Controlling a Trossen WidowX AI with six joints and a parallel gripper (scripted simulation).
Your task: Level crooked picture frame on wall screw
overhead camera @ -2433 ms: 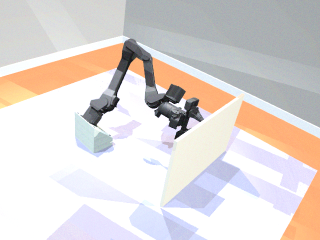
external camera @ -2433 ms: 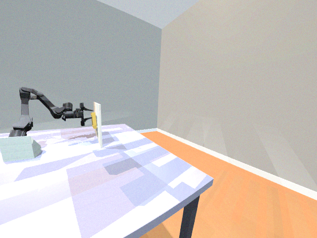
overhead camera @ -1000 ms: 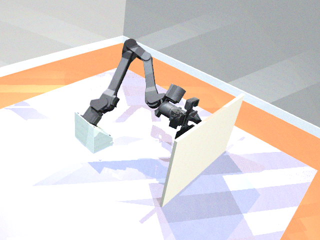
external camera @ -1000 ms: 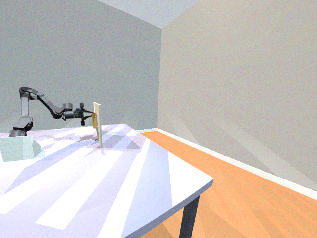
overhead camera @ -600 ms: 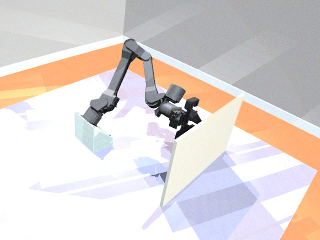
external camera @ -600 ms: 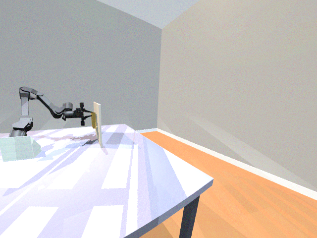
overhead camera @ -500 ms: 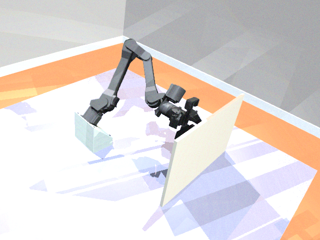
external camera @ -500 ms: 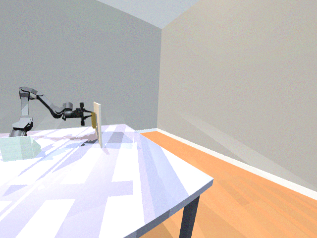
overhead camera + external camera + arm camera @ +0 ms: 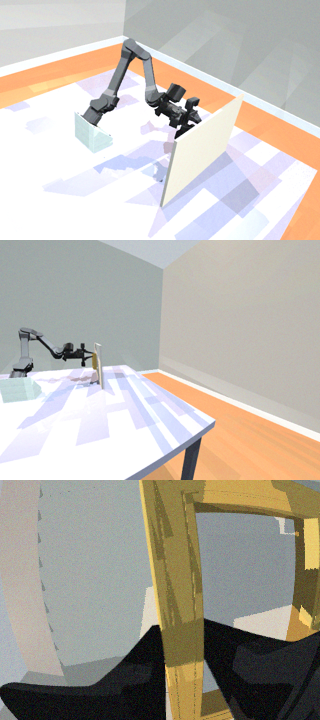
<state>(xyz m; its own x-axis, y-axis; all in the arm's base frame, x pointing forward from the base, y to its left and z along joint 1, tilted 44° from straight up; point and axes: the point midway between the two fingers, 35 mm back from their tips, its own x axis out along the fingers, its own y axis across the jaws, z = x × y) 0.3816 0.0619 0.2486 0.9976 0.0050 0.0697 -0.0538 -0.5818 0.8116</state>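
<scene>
- The exterior view shows the yellow, rectangular, open-centred picture frame [image 9: 94,361] [image 9: 175,580] against one face of the upright cream panel [image 9: 204,152] [image 9: 100,366] [image 9: 90,580]; from the top view, the panel hides it.
- Wrist view: the black, tapered fingers [image 9: 191,126] [image 9: 92,355] are closed on one side bar of the frame, one finger outside it, the other over its opening. The top view shows them only partly, behind the panel.
- Exterior view: the fingers meet the frame's upper part. Whether it hangs level I cannot tell.
- Top and exterior views both show the grey, jointed arm [image 9: 149,72] [image 9: 24,348] and pale green, angular block [image 9: 89,136] [image 9: 19,391] at its foot.
- The panel stands well apart from the white, patchy desk's [image 9: 77,217] [image 9: 64,454] near right corner in the exterior view.
</scene>
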